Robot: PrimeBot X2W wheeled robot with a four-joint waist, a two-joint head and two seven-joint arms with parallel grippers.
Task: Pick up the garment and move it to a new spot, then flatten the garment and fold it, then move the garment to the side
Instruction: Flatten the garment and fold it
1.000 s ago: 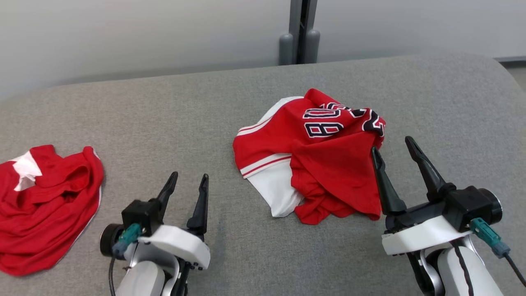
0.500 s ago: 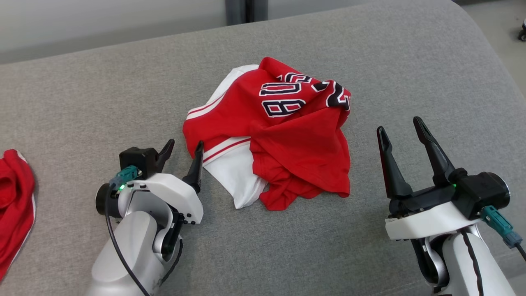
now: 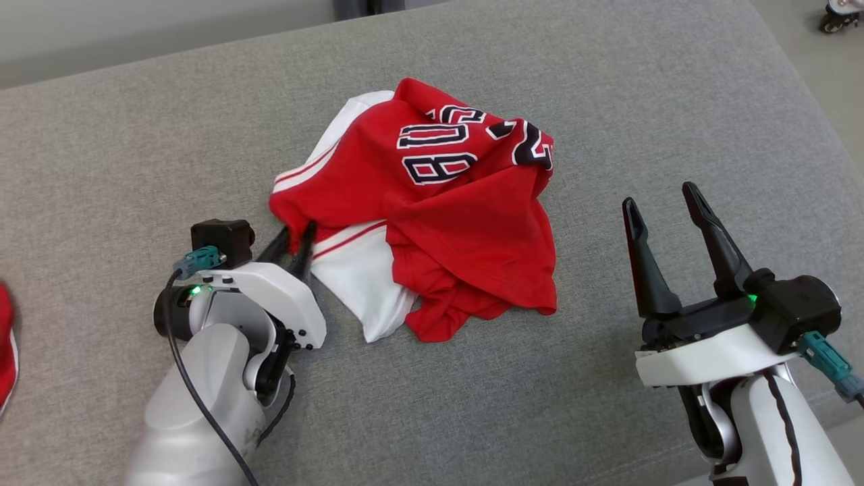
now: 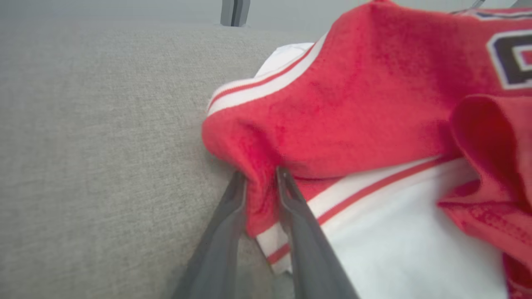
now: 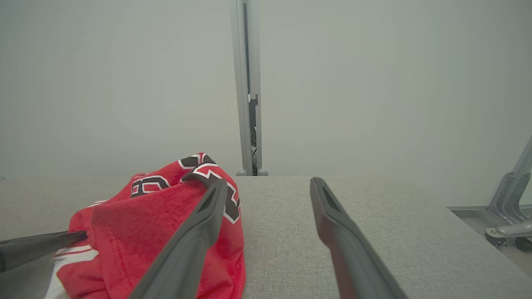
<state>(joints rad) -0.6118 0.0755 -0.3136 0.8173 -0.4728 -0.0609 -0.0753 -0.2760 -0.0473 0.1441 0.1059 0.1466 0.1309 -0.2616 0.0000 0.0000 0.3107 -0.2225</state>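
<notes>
Mid-surface on the padded top (image 3: 607, 101), the garment (image 3: 432, 216). At its 9 o'clock edge, the left gripper (image 3: 297, 231), a fold between the fingers (both touching). At 3 o'clock, well apart, the right gripper (image 3: 660, 194). Far at 8 o'clock, another cloth (image 3: 5, 351).

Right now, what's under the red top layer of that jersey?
A white panel with red stripes pokes out beneath the red layer, on the grey cushion. Anything deeper is covered.

Grey upholstered surface (image 3: 607, 101), pale wall (image 5: 124, 83)
</notes>
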